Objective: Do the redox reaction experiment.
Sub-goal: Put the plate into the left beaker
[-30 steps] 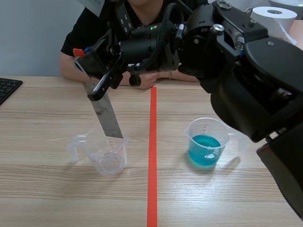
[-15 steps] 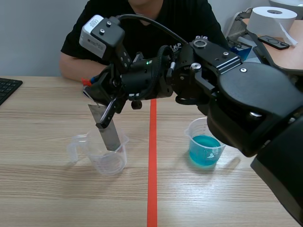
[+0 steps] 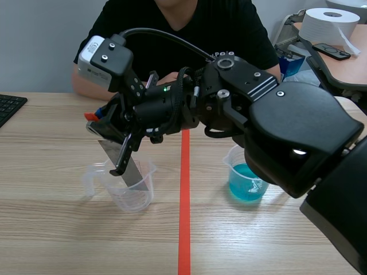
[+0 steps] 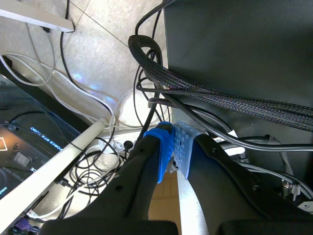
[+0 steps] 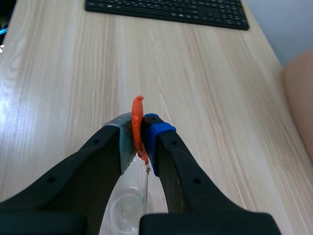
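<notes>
My right gripper (image 3: 114, 143) has reached across the red line to the table's left side and is shut on a grey metal strip (image 3: 127, 169) with an orange tape end (image 3: 90, 116). The strip leans, its lower end inside an empty clear beaker (image 3: 131, 192). A second beaker (image 3: 248, 180), holding blue liquid, stands right of the line. In the right wrist view the gripper (image 5: 141, 122) pinches the orange-tipped strip (image 5: 137, 115) above the clear beaker (image 5: 124, 213). My left gripper (image 4: 172, 134) is shut on nothing, off the table, facing cables.
A person in black sits across the table, forearm (image 3: 92, 86) resting on it. A black keyboard (image 3: 8, 107) lies at the far left edge. A paper roll (image 3: 330, 26) stands on a side table at the back right. The red tape line (image 3: 184, 217) runs down the middle.
My right arm has come down and leftward, lowering the metal strip deeper into the empty beaker and tilting it more. The blue beaker has not moved.
</notes>
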Motion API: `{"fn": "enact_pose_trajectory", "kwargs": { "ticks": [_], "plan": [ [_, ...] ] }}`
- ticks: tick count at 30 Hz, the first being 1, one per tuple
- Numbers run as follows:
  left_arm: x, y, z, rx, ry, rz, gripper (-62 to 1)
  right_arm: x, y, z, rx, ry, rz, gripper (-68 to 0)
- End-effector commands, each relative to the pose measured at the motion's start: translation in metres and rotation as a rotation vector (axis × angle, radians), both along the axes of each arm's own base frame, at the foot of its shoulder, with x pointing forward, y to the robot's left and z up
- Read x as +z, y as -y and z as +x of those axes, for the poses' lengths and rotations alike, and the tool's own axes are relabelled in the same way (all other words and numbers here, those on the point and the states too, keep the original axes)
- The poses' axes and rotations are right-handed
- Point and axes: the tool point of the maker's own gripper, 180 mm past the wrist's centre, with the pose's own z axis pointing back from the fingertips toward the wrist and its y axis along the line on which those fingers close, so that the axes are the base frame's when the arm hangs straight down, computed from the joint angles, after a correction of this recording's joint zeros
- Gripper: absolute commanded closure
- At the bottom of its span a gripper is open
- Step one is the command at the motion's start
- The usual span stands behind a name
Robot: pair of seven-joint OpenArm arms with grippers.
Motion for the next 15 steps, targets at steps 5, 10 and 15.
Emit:
{"fn": "enact_pose_trajectory", "kwargs": {
  "ticks": [5,10,15],
  "plan": [
    [0.002,0.001,0.000,-0.001,0.008,-0.003,-2.7,-0.004,-0.011,-0.017,0.069,0.018,-0.034,-24.9],
    [0.002,0.001,0.000,-0.001,0.008,-0.003,-2.7,-0.015,-0.022,-0.043,0.135,-0.015,-0.045,-55.2],
    [0.002,0.001,0.000,-0.001,0.008,-0.004,-2.7,-0.014,-0.029,-0.066,0.160,-0.106,0.045,-67.9]
  ]
}}
